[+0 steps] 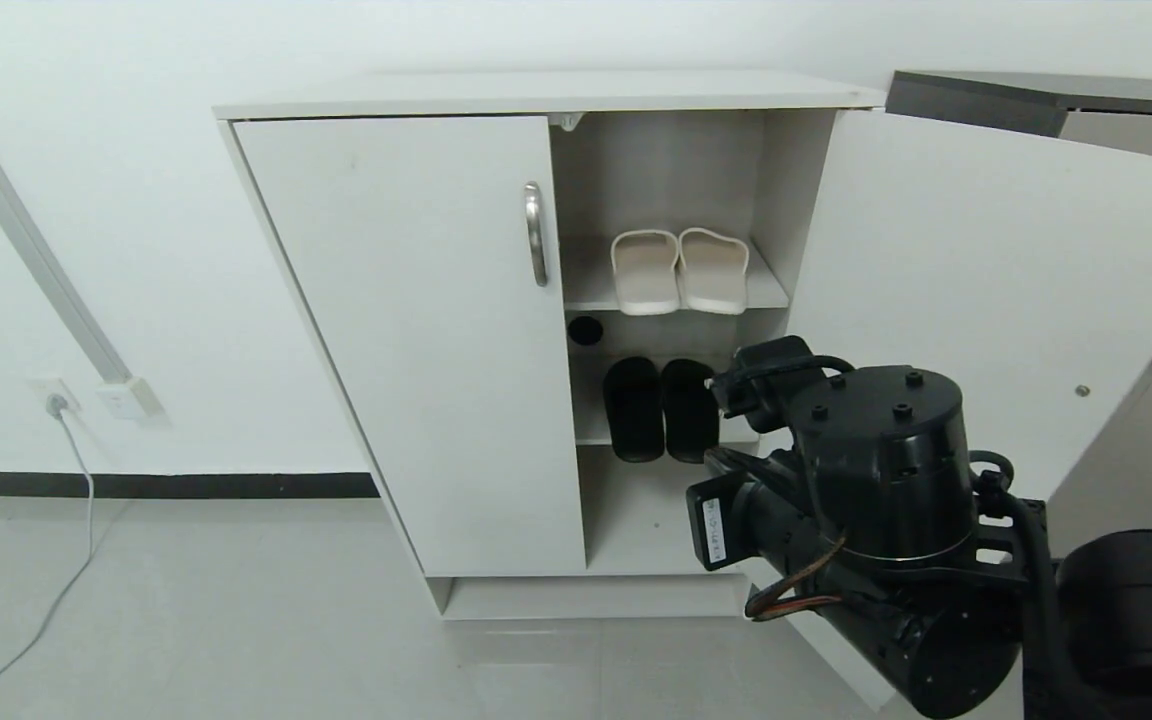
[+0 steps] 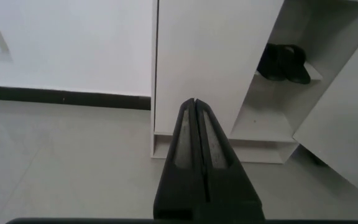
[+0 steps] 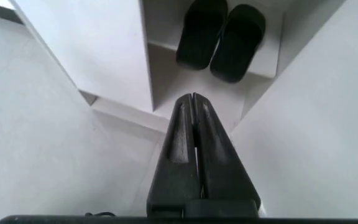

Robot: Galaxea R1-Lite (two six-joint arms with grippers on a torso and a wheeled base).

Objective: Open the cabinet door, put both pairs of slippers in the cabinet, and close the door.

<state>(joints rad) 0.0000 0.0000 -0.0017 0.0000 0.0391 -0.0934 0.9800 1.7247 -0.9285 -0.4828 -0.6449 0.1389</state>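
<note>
The white cabinet (image 1: 546, 92) stands against the wall, its left door (image 1: 416, 340) closed and its right door (image 1: 986, 290) swung wide open. A pale pair of slippers (image 1: 677, 270) lies side by side on the upper shelf. A black pair of slippers (image 1: 661, 408) lies on the shelf below. My right gripper (image 3: 194, 102) is shut and empty, held low in front of the open compartment, pointing at the black slippers (image 3: 222, 37). My left gripper (image 2: 194, 106) is shut and empty too, out over the floor facing the closed door (image 2: 210, 62).
The open door (image 3: 316, 124) stands close beside my right arm. A metal handle (image 1: 534, 235) is on the closed door. A wall socket with a cable (image 1: 56, 405) is at the left. Grey furniture (image 1: 1136, 110) stands behind the open door. Bare floor (image 1: 186, 620) lies before the cabinet.
</note>
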